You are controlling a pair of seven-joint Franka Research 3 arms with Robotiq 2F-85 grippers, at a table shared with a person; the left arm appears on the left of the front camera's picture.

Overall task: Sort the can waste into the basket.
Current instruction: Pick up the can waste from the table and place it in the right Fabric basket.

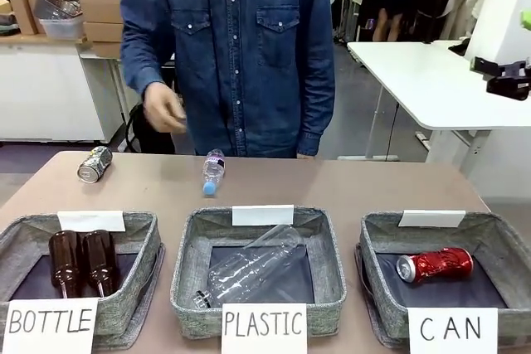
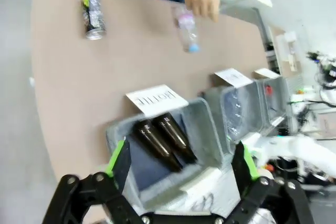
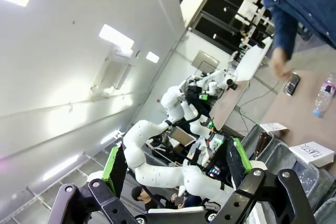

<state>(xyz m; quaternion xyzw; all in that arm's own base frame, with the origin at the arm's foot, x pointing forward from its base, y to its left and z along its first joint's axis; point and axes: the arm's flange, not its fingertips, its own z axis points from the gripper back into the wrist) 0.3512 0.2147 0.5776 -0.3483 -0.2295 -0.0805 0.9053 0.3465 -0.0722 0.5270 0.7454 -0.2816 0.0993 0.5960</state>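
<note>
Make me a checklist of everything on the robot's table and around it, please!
Surface: brown table, no spills seen.
Job's things: red can lies in CAN basket; grey can lies on table, far left.
Clutter: small bottle on table; two brown bottles in BOTTLE basket; clear bottle in PLASTIC basket.
End effectors: left end effector open, facing BOTTLE basket; right end effector open, facing away from table.
Cables: nothing seen on table.
Surroundings: person at far side, hand above far edge; white table behind.

A brown table spans the lower half of the front view, and behind it a white table stands at upper right on grey floor. Cardboard boxes are stacked at upper left beside a white cabinet. Bright ceiling panels glow at upper left in the right wrist view.
</note>
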